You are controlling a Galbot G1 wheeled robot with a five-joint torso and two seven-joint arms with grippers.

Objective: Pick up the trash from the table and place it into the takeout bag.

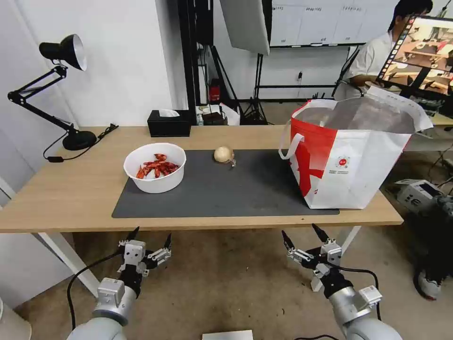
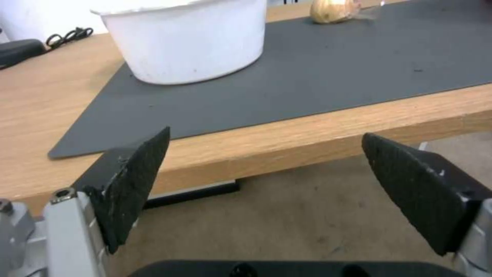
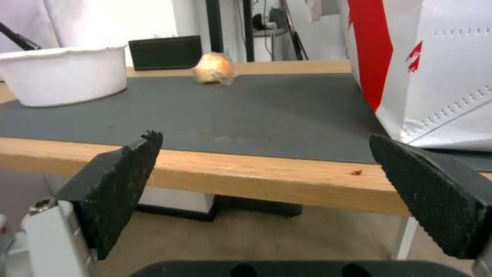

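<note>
The trash on the table (image 1: 61, 189) is a white round bowl (image 1: 155, 167) of red crayfish shells on the left of the dark grey mat (image 1: 226, 189), and a beige round lump (image 1: 223, 154) at the mat's far edge. The red-and-white takeout bag (image 1: 351, 151) stands open at the table's right end. My left gripper (image 1: 152, 238) hangs open below the table's front edge, under the bowl. My right gripper (image 1: 301, 236) is open too, below the front edge near the bag. The wrist views show the bowl (image 2: 187, 42) (image 3: 64, 75), the lump (image 2: 333, 10) (image 3: 214, 68) and the bag (image 3: 430, 73).
A black tissue box (image 1: 169, 123) sits at the table's back edge, and a black desk lamp (image 1: 61, 94) with its cable stands at the back left. Equipment and a monitor (image 1: 420, 54) lie right of the bag. Bare floor lies under both grippers.
</note>
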